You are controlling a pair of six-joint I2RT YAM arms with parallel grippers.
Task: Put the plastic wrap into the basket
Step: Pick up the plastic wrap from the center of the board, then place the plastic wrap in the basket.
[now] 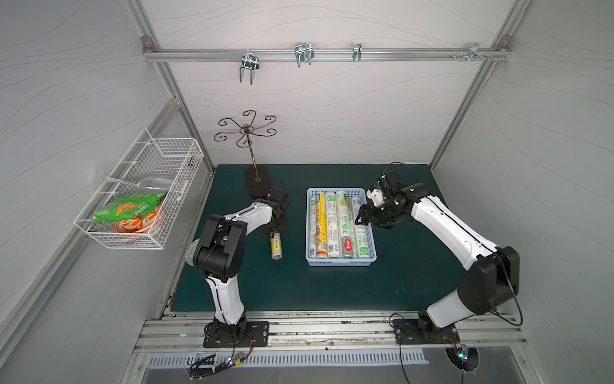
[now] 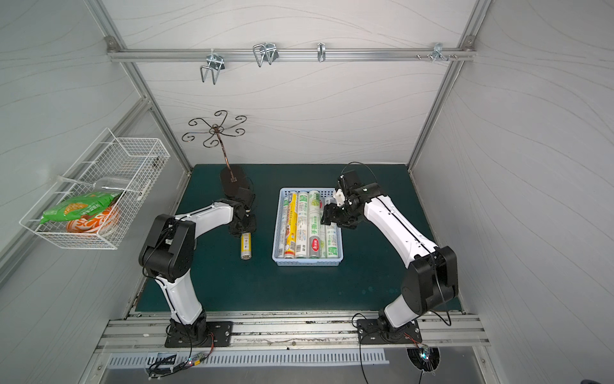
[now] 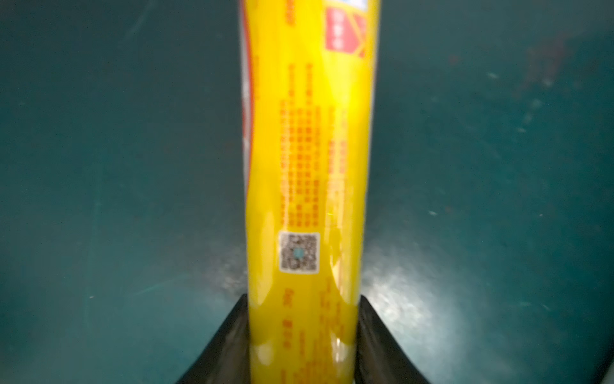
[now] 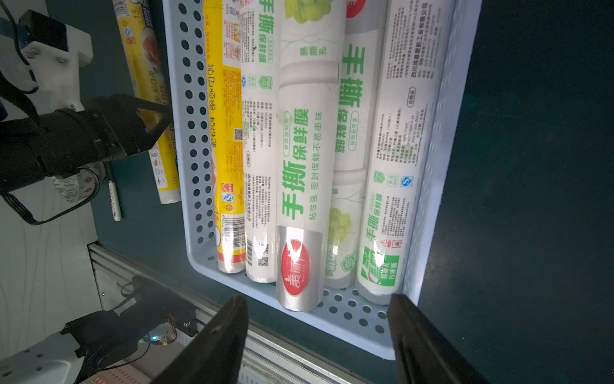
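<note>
Your yellow plastic wrap roll (image 1: 276,247) lies on the green mat (image 1: 332,289), long axis near to far, its middle clenched by the left gripper (image 1: 275,231). To its right, apart and parallel, sits the light-blue basket (image 1: 340,263), so carry it sideways. Farther off, the right gripper (image 1: 361,216) hangs released over its right side.

A white wire basket (image 1: 177,156) hangs on the left wall. It holds a green bag (image 1: 129,207) lying on an orange-patterned item (image 1: 141,224), with a clear glass (image 1: 156,183) lying behind them. On the dark green mat (image 1: 332,286), near its far left corner, stands a thin metal stand (image 1: 247,133) with curled hooks on a dark oval base. A metal rail (image 1: 398,55) crosses the back wall and carries several hooks (image 1: 303,55).
</note>
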